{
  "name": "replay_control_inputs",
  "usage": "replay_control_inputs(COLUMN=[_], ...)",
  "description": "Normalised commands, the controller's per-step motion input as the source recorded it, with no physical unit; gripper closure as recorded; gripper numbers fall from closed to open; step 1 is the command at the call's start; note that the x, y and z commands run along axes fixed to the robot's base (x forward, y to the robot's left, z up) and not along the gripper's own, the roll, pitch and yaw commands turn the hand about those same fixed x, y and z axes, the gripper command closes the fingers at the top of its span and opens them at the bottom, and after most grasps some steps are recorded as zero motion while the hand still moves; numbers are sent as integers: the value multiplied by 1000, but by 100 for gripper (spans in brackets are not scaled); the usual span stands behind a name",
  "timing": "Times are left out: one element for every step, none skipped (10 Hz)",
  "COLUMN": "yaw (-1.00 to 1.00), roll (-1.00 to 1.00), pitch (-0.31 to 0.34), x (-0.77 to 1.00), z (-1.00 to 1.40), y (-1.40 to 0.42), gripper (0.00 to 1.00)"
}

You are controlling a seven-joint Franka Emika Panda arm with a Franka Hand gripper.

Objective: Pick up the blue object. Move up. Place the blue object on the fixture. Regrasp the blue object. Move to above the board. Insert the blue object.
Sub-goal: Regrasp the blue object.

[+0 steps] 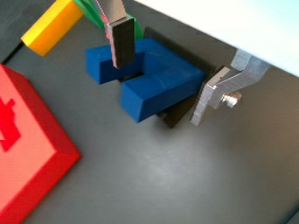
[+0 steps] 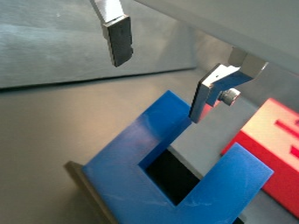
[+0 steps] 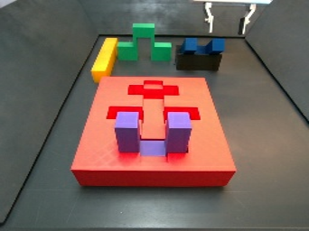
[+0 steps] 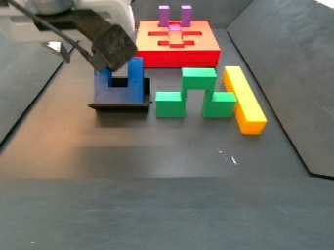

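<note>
The blue object [image 3: 203,44] is a dark blue U-shaped block standing on the fixture [image 3: 198,62], a low black block at the back right of the floor. Both also show in a side view, the blue object [image 4: 125,76] on the fixture [image 4: 117,105]. My gripper [image 3: 229,20] is open and empty, hanging above the blue object and apart from it, as a side view [image 4: 86,54] also shows. In both wrist views the gripper [image 1: 160,89] [image 2: 158,87] has its silver fingers [image 1: 121,44] spread over the blue object [image 1: 146,79] [image 2: 122,166]. The red board [image 3: 151,126] lies mid-floor.
A purple U-shaped block [image 3: 151,133] sits in the board's near cut-out. A green stepped block [image 3: 147,42] and a yellow bar [image 3: 105,57] lie behind the board, left of the fixture. The dark tray walls [image 3: 276,81] bound the floor.
</note>
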Motion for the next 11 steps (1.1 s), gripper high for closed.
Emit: replay_control_inputs(yaw=[366, 389, 283, 157, 0, -20, -100, -163, -146, -140, -166], roll=[1000, 1000, 1000, 1000, 1000, 1000, 1000, 1000, 1000, 1000, 1000], pitch=[-237, -251, -154, -100, -137, -89, 0, 6, 23, 0, 0], x=[-77, -200, -234, -337, -463, -226, 0, 157, 237, 309, 391], z=[-103, -191, -114, 0, 383, 554, 371, 169, 80, 0, 0], y=[-283, -300, -357, -409, -463, -449, -409, -397, -377, -394, -423], gripper=[0, 0, 0, 0, 0, 0, 0, 0, 0, 0, 0])
